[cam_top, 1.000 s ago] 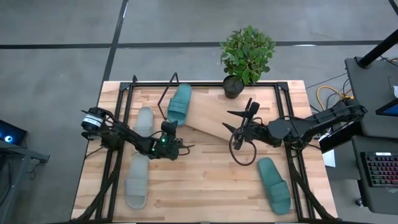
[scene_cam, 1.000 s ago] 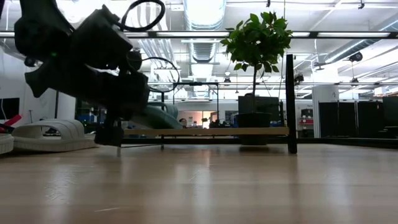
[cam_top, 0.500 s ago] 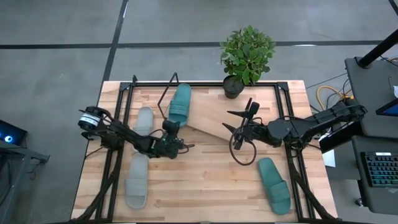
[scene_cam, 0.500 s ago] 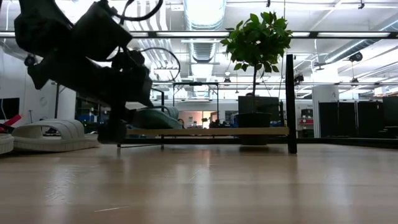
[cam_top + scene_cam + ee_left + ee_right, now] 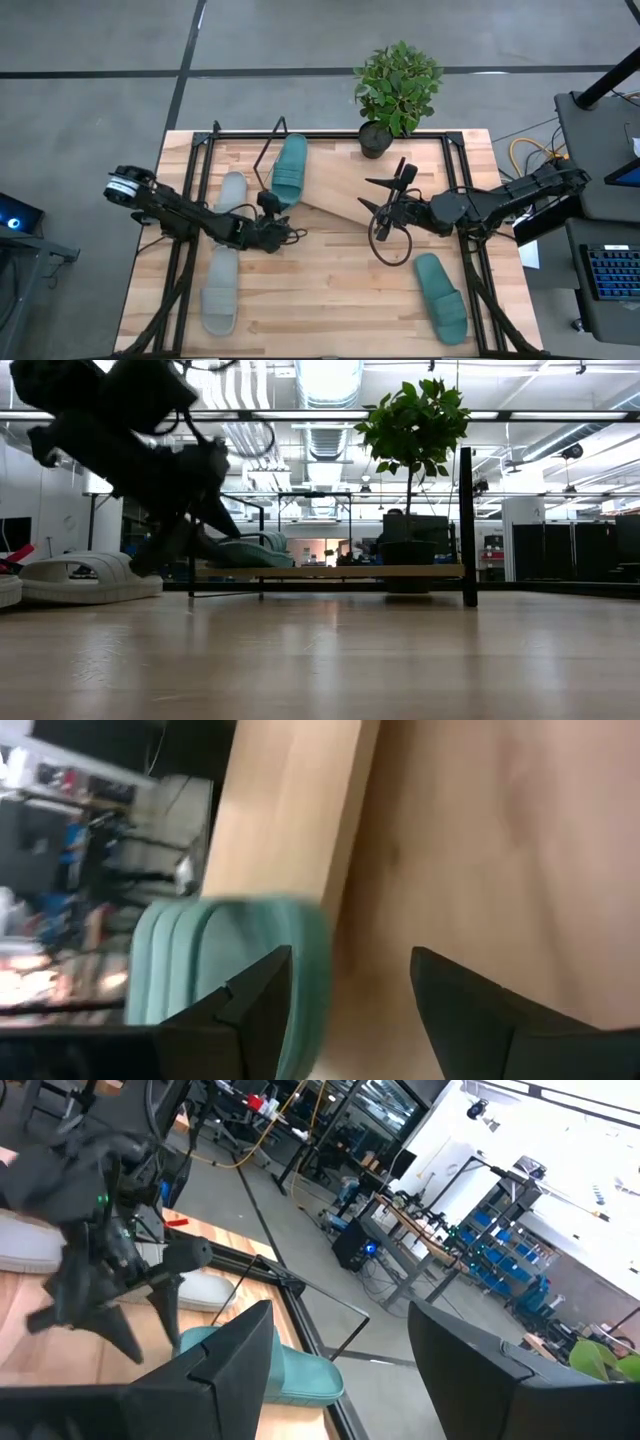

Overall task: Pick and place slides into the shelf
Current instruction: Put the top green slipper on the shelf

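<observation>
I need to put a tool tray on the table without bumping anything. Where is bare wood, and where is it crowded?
Bare: the table's near strip between the grey slide and the teal slide, and the shelf's board right of its teal slide. Crowded: mid-table, where the left gripper, open, and right gripper, open, hover.

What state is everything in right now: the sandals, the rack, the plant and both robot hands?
Teal slide: on the shelf, released.
Second teal slide: flat on the table.
Grey slide: on the table beside the shelf.
Second grey slide: on the table.
Left gripper: fingers open, holding nothing.
Right gripper: open, waiting.
Plant: upright.
</observation>
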